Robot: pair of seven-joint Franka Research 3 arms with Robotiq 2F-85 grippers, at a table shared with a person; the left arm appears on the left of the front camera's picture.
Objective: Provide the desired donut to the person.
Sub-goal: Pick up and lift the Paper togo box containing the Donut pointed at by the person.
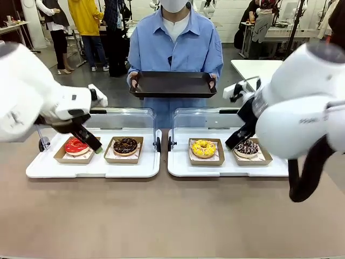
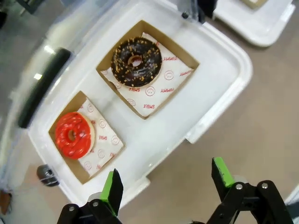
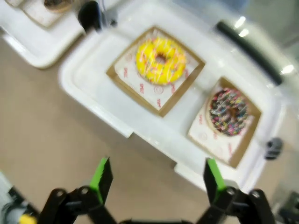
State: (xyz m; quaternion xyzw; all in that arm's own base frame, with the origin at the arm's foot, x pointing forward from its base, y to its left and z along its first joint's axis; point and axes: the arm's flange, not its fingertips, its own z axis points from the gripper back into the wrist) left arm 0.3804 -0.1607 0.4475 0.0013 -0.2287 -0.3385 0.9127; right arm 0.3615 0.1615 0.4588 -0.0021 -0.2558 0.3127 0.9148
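The person (image 1: 175, 48) stands at the far side in a light blue shirt and holds a dark tray (image 1: 172, 85) level with both hands. Four donuts sit in paper boxes: a red donut (image 1: 76, 145) (image 2: 72, 135), a chocolate donut (image 1: 125, 145) (image 2: 136, 61), a yellow donut (image 1: 203, 148) (image 3: 160, 60) and a dark sprinkled donut (image 1: 247, 147) (image 3: 229, 106). My left gripper (image 1: 92, 143) (image 2: 167, 182) hovers open over the left tray's front edge, near the red donut. Above the right tray's front edge my right gripper (image 1: 233, 143) (image 3: 158, 176) is open too. Both hold nothing.
Two white trays (image 1: 91, 167) (image 1: 226, 168) lie side by side, each with a clear lid (image 1: 123, 117) raised behind it. Bare brown table (image 1: 172, 216) stretches in front of them. Other people and tables stand far behind the person.
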